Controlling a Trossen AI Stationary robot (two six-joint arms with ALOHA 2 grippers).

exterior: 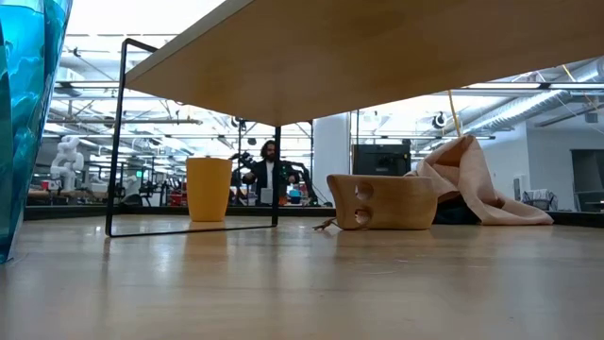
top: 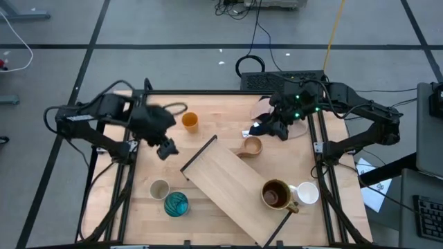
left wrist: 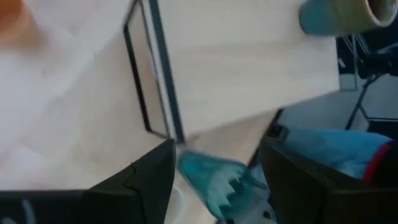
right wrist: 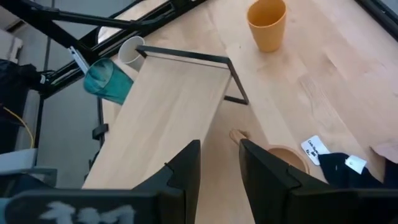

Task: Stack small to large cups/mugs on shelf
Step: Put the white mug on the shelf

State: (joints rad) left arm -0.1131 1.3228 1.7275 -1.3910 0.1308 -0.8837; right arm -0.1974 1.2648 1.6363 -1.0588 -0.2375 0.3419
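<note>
The light wood shelf (top: 235,190) stands slantwise on the table on its thin dark end rails. The dark brown mug (top: 275,194) stands on its near end, and the white mug (top: 306,193) is right beside it. The orange cup (top: 190,122) stands at the far side. The tan handled cup (top: 250,146) stands by the shelf's far end. The beige-grey cup (top: 160,189) and teal cup (top: 176,203) stand at the near left. My left gripper (top: 164,146) is open and empty, in the air left of the shelf. My right gripper (top: 266,128) is open and empty, just beyond the tan cup (right wrist: 286,158).
A pink cloth (exterior: 472,179) lies at the far right, partly under my right arm. A dark cloth with a white label (right wrist: 336,169) lies next to the tan cup. A person (exterior: 269,175) stands far behind the table. Bare tabletop (top: 214,128) lies between the orange cup and the shelf.
</note>
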